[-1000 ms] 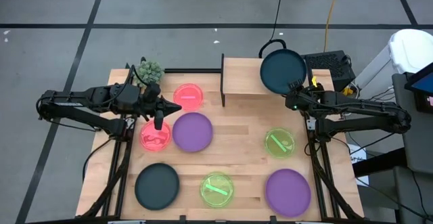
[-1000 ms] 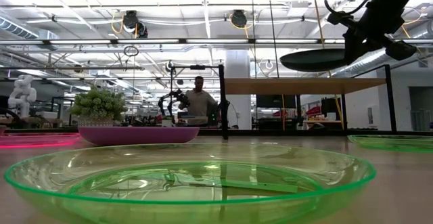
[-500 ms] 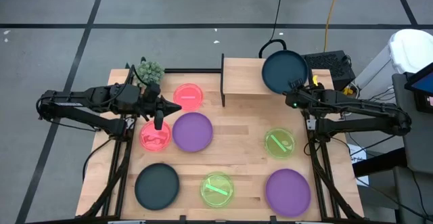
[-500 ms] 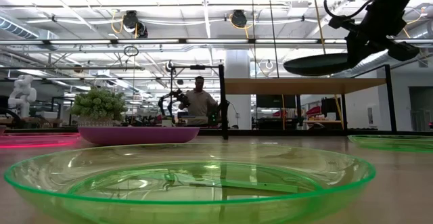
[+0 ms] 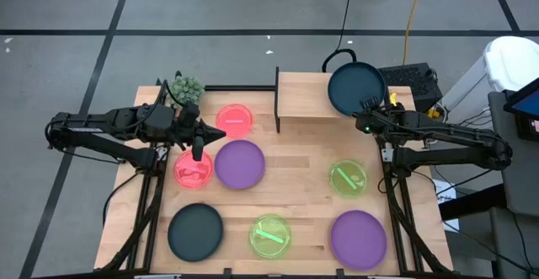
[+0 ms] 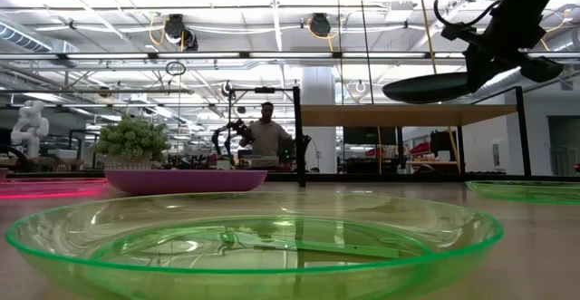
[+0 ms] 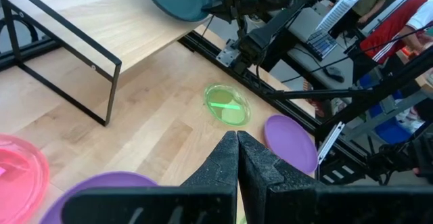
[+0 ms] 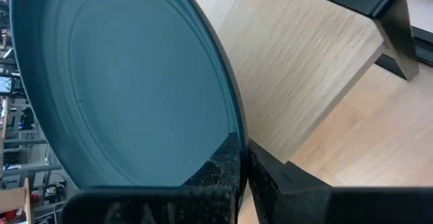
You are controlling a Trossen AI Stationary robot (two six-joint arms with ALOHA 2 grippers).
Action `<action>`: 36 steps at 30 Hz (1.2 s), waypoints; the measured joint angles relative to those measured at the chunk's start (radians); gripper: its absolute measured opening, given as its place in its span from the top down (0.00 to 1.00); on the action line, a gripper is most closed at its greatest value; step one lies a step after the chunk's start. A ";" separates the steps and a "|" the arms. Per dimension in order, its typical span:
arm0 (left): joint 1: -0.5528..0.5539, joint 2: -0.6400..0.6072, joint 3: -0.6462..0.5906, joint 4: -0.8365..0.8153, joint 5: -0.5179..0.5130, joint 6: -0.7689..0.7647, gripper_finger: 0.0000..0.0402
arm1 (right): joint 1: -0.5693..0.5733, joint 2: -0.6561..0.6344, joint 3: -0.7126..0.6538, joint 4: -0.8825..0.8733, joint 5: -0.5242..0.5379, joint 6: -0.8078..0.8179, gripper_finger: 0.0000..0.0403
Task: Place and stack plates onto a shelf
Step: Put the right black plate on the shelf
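Table: wooden tabletop (image 5: 295,186) filling the middle of the high view, grey floor around it.
Shelf: light-wood platform (image 5: 303,98) at upper centre.
Held plate: dark teal plate (image 5: 355,88) above the shelf's right end, raised and tilted in the low view.
Right gripper: right gripper (image 5: 368,108) at upper right, fingers pinched on the teal plate's rim.
Left gripper: left gripper (image 5: 197,153) at left centre, fingers pressed together, empty, above the pink plate (image 5: 194,171).
Other plates: purple (image 5: 240,163) centre, purple (image 5: 358,238) lower right, teal (image 5: 195,232) lower left, green (image 5: 347,178) right, green (image 5: 269,235) bottom centre, pink (image 5: 235,120) upper left.
Plant: spiky green plant (image 5: 185,87), upper left.
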 joint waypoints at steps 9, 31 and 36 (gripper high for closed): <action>0.000 0.000 0.000 0.000 0.000 -0.002 1.00 | 0.000 0.000 0.000 -0.001 -0.002 0.000 0.99; -0.005 0.000 0.000 0.000 0.000 -0.054 1.00 | 0.001 -0.049 0.000 0.005 0.001 -0.074 0.71; -0.013 0.000 0.000 0.000 0.000 -0.054 1.00 | 0.001 -0.100 0.000 0.011 -0.016 -0.141 0.71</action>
